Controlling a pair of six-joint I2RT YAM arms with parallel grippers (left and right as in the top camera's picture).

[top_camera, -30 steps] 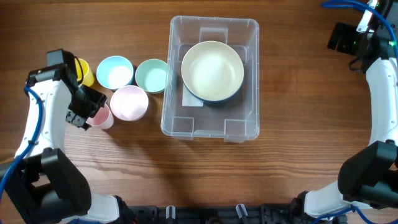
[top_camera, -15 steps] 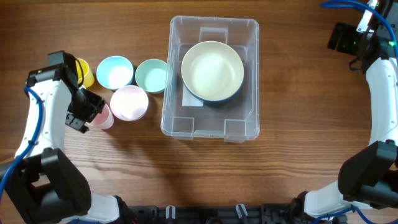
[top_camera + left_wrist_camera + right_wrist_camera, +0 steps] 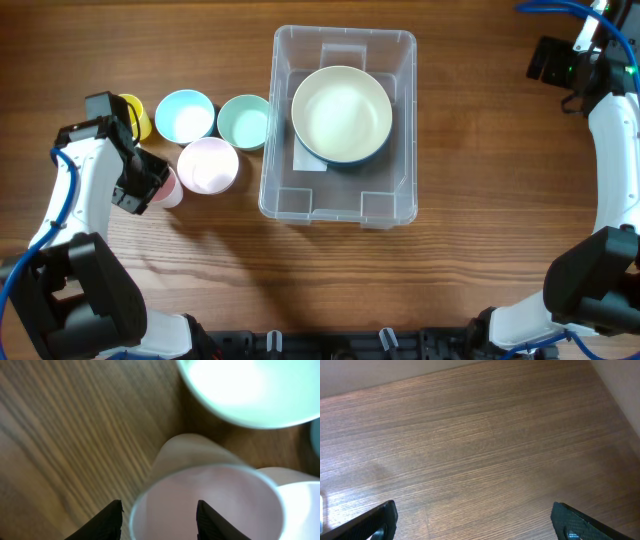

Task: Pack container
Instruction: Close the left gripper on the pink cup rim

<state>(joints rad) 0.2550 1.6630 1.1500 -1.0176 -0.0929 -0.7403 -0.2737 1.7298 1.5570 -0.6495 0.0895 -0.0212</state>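
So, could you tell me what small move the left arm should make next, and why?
Probably close the left pincer on the pink cup: one finger seems outside its rim, the other over its mouth, not yet pinching. The cup stands outside the container, which holds only a bowl, so grip before lifting.

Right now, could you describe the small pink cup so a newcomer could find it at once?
Start at the clear container and look left to the cluster of pastel bowls. The pink cup stands left of the pink bowl; unlike the wide bowls it is narrow, and the left gripper straddles its rim.
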